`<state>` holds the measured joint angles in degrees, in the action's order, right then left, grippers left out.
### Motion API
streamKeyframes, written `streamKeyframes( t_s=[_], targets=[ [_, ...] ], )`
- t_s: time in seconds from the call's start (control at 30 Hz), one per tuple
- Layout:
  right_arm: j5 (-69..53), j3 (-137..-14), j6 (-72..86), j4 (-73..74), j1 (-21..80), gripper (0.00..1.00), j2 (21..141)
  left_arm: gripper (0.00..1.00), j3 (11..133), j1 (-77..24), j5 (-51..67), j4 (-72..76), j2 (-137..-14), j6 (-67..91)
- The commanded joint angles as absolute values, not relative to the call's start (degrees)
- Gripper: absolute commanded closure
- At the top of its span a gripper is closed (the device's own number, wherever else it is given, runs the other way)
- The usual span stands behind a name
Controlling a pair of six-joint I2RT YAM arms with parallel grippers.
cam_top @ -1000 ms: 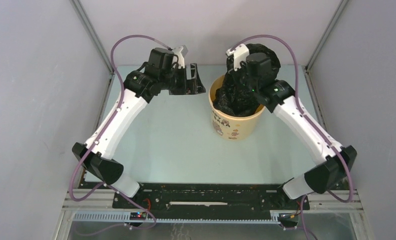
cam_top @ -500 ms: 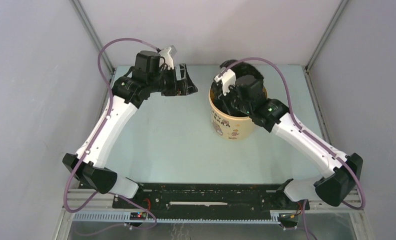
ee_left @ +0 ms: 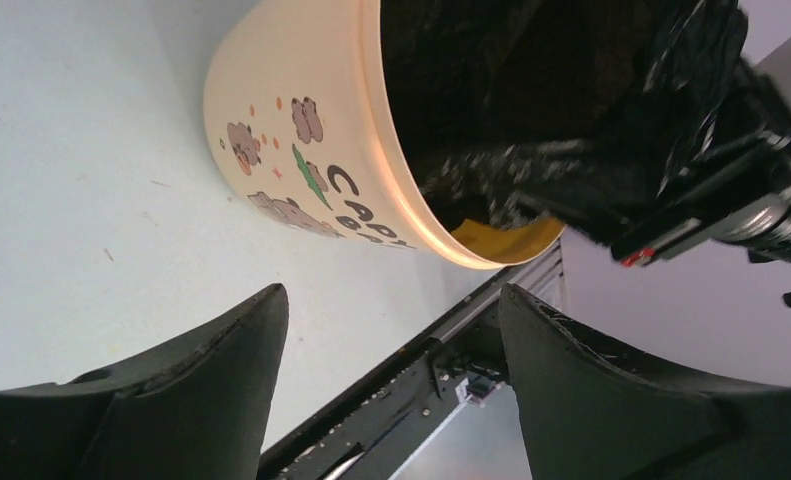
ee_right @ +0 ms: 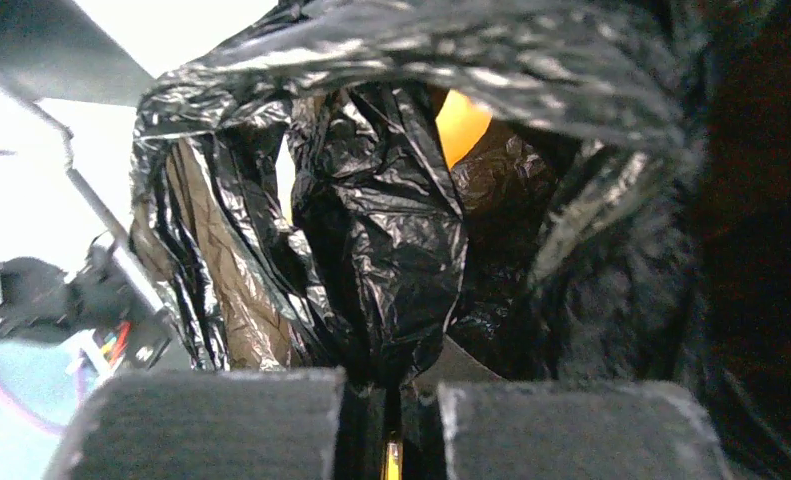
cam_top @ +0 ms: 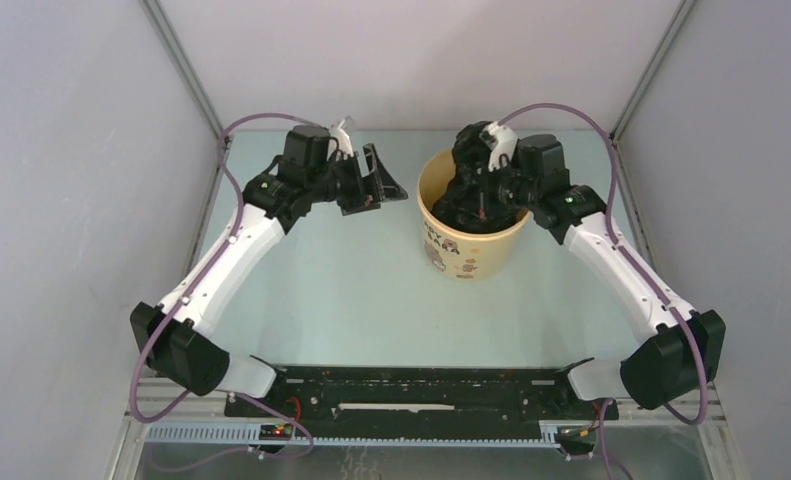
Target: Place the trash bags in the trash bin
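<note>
While the right gripper point(ee_right: 389, 392), jaws pinched on the black bag point(ee_right: 371, 230), is reaching inside the yellow bin point(cam_top: 471, 255), best practice is pushing it below the bin's rim before releasing; left gripper point(ee_left: 391, 315) is hanging open, empty, beside the bin.

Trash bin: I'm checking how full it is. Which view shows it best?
Top external: the whole trash bin stands upright, rim and trash bags inside visible. Left wrist shows its printed side, part of the rim and some of the bags. Right wrist shows just a yellow patch behind the bags.
</note>
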<state>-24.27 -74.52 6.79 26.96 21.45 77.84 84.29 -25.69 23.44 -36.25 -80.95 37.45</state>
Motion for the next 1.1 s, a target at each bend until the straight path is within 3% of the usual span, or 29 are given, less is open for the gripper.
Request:
streamKeyframes(
  t_s=[0.0, 0.23, 0.63, 0.87, 1.07],
  targets=[
    [-34.84, -73.16, 9.60, 28.06, 25.45, 1.00, 79.35, 0.18, 79.72, -25.40, 25.36, -27.93, -74.29, 44.75],
    [-38.99, -73.17, 12.32, 27.05, 28.19, 1.00, 83.48, 0.19, 73.46, -25.40, 21.46, -28.27, -67.39, 47.31],
    [-59.21, -73.11, 15.76, 24.15, 35.49, 1.00, 82.27, 0.18, 71.21, -25.56, 14.14, -33.35, -54.59, 49.88],
    [-57.11, -73.13, 8.89, 34.85, 34.72, 0.97, 80.20, 0.14, 73.44, -31.28, 15.73, -30.89, -56.70, 50.68],
    [-53.05, -72.41, 6.83, 38.30, 35.15, 0.89, 75.75, 0.19, 77.56, -35.41, 12.02, -32.51, -63.38, 49.15]
  ],
)
